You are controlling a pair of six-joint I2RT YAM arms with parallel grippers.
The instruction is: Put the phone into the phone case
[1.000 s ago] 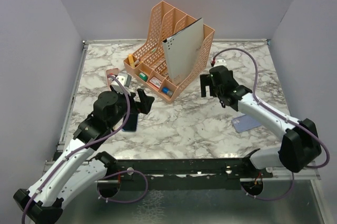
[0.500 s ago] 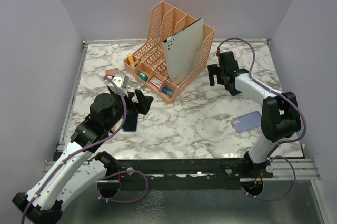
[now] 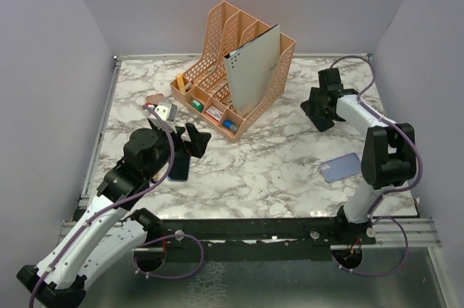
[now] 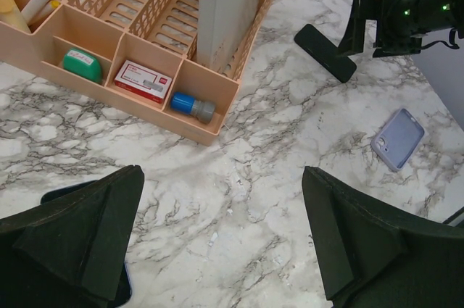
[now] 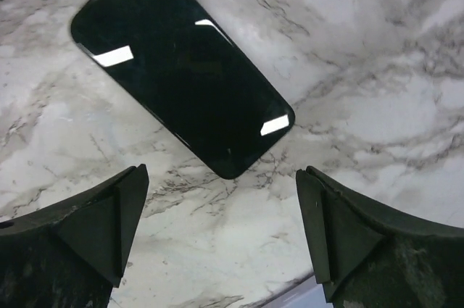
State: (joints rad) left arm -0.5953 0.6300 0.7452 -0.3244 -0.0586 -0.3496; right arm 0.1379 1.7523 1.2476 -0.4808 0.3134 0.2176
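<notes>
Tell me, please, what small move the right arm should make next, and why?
Probably lower the right gripper toward the glossy black phone: its jaws stand open, and the phone lies flat on the white marble table, just ahead of the gripper, untouched.

Left fingers spread — right fingers too.

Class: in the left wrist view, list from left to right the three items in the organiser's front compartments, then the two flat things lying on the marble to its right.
green eraser → red-and-white box → blue cylinder → black phone → lilac case
</notes>
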